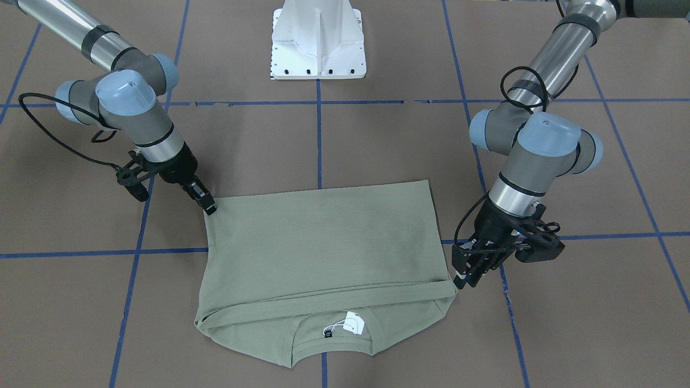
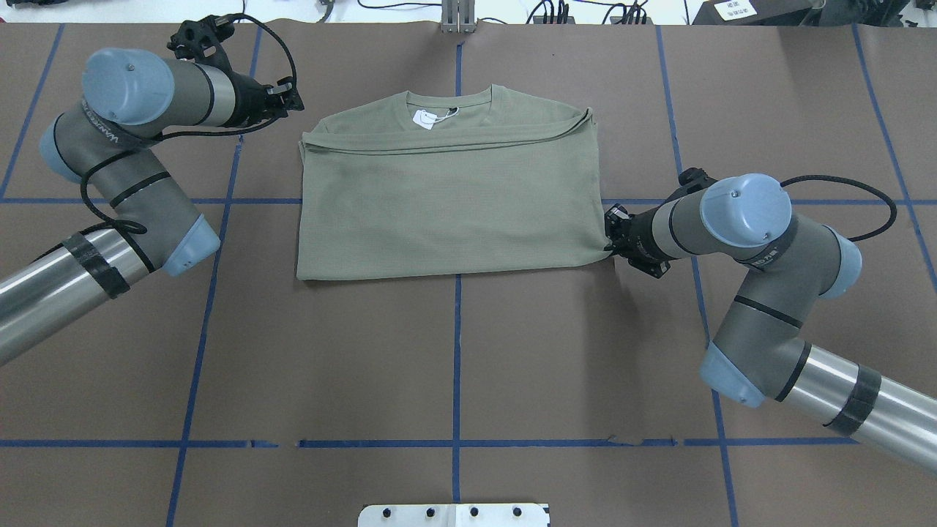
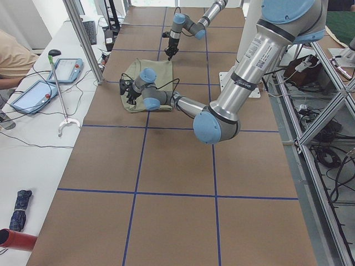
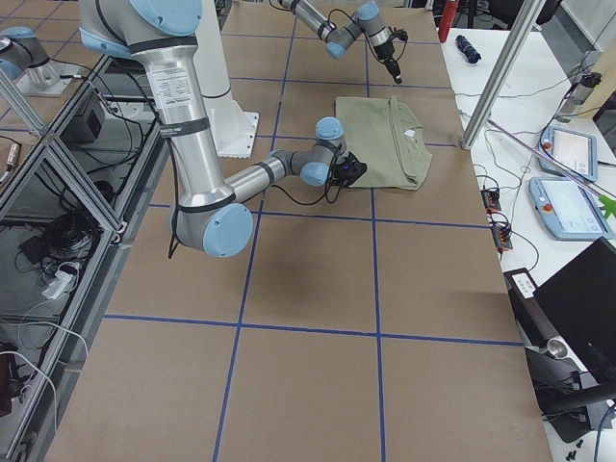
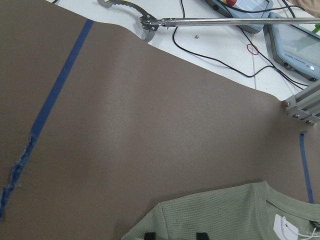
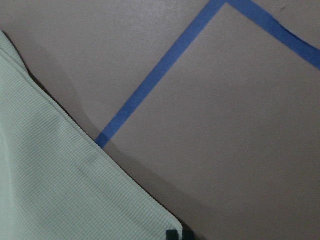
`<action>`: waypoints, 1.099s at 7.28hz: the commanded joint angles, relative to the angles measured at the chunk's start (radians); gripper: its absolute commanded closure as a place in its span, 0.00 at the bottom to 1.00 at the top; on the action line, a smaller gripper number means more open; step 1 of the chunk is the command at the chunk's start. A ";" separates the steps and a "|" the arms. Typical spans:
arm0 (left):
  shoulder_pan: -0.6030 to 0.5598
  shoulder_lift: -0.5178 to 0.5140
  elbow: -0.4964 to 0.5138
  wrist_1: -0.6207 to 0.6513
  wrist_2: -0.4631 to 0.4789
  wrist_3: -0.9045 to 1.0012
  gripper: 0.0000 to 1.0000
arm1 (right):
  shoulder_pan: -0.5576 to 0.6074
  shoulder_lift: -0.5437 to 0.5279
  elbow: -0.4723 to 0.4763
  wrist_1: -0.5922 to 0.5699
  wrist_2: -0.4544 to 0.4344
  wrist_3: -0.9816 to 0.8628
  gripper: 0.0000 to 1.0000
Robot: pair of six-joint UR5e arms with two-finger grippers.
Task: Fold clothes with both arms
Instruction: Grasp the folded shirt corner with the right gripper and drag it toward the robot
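The sage-green shirt (image 1: 323,242) (image 2: 446,197) lies flat on the brown table, its lower half folded up over the chest. The collar and white paper tag (image 1: 353,323) (image 2: 426,118) stay uncovered at the far edge. My left gripper (image 2: 294,100) (image 1: 462,278) is raised at the shirt's far-left shoulder corner. In the left wrist view its fingertips (image 5: 147,235) stand apart over the shirt (image 5: 225,215), so it is open. My right gripper (image 2: 608,238) (image 1: 209,206) is at the near-right corner. Its jaws look pinched together on the tip of the shirt (image 6: 45,185).
The white pedestal base (image 1: 318,43) stands mid-table on the robot's side. Blue tape lines (image 2: 457,351) grid the brown surface. Beyond the far edge are a metal grabber tool (image 5: 200,21), control tablets (image 5: 295,45), cables and a frame post (image 3: 83,39). A person's sleeve (image 3: 11,58) shows there.
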 commanded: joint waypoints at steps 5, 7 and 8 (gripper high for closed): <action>0.000 0.054 -0.101 0.005 -0.090 -0.003 0.59 | -0.242 -0.368 0.485 -0.058 -0.010 0.128 1.00; 0.003 0.116 -0.219 0.003 -0.261 -0.121 0.58 | -0.429 -0.382 0.542 -0.182 -0.012 0.137 1.00; 0.012 0.149 -0.282 0.003 -0.315 -0.240 0.58 | -0.503 -0.385 0.544 -0.190 -0.010 0.154 1.00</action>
